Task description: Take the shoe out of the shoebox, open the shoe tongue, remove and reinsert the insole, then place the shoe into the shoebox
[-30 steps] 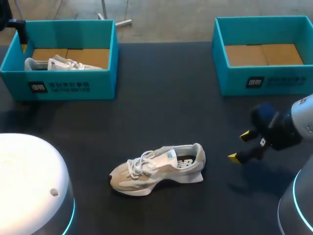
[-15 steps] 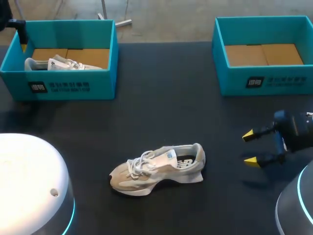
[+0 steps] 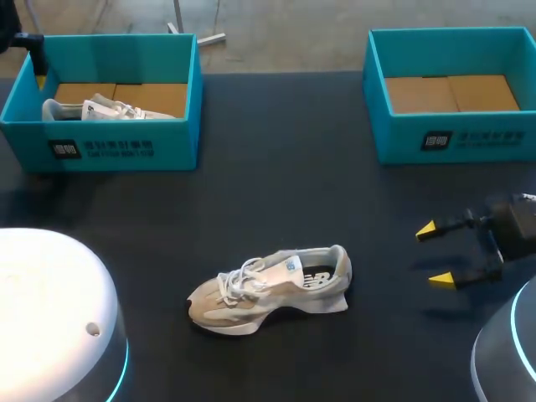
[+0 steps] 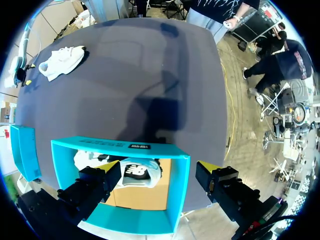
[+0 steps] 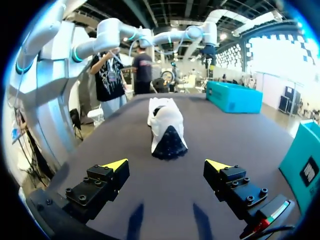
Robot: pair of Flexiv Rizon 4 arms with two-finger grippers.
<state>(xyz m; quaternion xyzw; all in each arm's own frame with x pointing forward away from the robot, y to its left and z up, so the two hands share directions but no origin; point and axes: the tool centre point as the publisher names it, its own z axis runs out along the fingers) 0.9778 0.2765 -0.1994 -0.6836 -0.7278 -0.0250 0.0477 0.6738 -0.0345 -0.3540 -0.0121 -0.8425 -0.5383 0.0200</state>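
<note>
— Starting with the right pincer [image 3: 434, 254]: is it gripping anything?
— No. It is released, its yellow-tipped fingers spread wide with nothing between them, low over the table [image 3: 276, 176]. The shoe [image 3: 270, 289] lies ahead of it, well apart, resting on its sole with the heel end toward the fingers.
— And from that wrist?
— It shows the same: the right pincer [image 5: 166, 165] is open, and the shoe [image 5: 165, 125] is straight ahead on the dark top. The right shoebox [image 5: 306, 160] sits near, off to the pincer's side.
— And the left pincer [image 4: 157, 166]?
— It is released too, fingers wide, hanging over the left shoebox [image 4: 120, 148]. A second shoe [image 4: 134, 172] lies inside that box, under the gap between the fingers. The shoe [image 4: 62, 60] on the table is far ahead of this pincer.
</note>
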